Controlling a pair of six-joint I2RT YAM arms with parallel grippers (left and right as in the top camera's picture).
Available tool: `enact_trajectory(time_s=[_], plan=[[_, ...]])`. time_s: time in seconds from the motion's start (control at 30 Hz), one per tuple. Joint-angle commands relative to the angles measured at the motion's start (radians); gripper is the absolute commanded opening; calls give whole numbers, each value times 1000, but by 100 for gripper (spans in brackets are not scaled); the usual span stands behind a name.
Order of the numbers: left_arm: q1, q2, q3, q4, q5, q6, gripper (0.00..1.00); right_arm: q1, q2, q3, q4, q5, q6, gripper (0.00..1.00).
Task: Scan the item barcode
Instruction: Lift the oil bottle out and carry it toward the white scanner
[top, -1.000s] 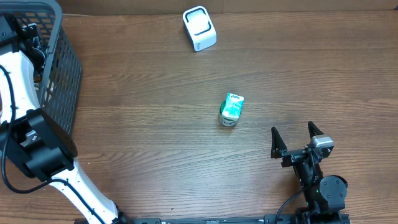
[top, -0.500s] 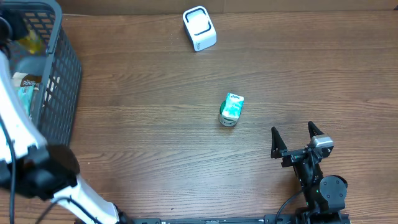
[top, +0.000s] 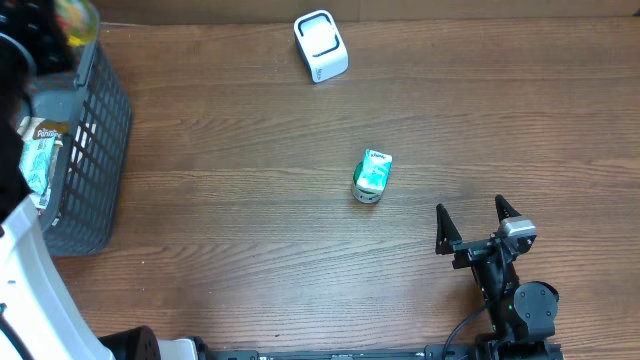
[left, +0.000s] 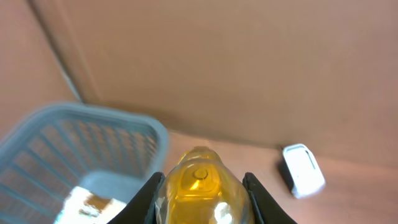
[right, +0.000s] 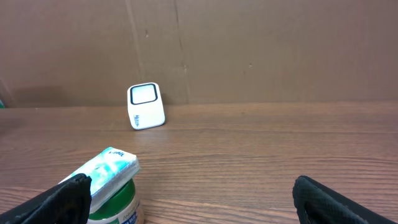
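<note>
**Gripper state.** The left gripper (left: 200, 198) is clamped on a yellow bottle (left: 200, 182). Its fingers (left: 151, 194) press both flanks, cap end towards the wrist camera. The right gripper (top: 470, 206) stands fully spread and empty near the table's front edge.

**Item location.** The overhead view shows the bottle held above the far corner of the grey basket (top: 100, 130) at the table's left. It is well apart from the white barcode scanner (top: 320, 45) by the rear edge.

**Failure risks (judgement)**
- Slip: the bottle looks smooth and rounded, and a fast swing may rotate it in the grip or drop it.
- Missed read: if the label faces away from the scanner window, no scan will register.
- Collision: a low path could strike the basket rim or the green-and-white package (top: 372, 175) at mid-table.

**Hidden or unclear**
- No barcode shows in any view, so its side cannot be determined.
- The left arm is cropped at the overhead frame's edge.
- The bottle's lower body is cut off in the wrist view.
- The basket contents are only partly legible
</note>
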Motion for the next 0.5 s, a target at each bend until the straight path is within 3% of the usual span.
enact_trajectory(time_s=[0.0, 0.23, 0.47], plan=[[-75, 5, 9, -78, 11, -68, 14, -3, -9, -10, 4, 9, 6, 100], [-201, 77, 8, -262, 9, -121, 15, -3, -9, -10, 4, 9, 6, 100], [-334, 195, 8, -325, 6, -124, 15, -3, -9, -10, 4, 9, 6, 100]])
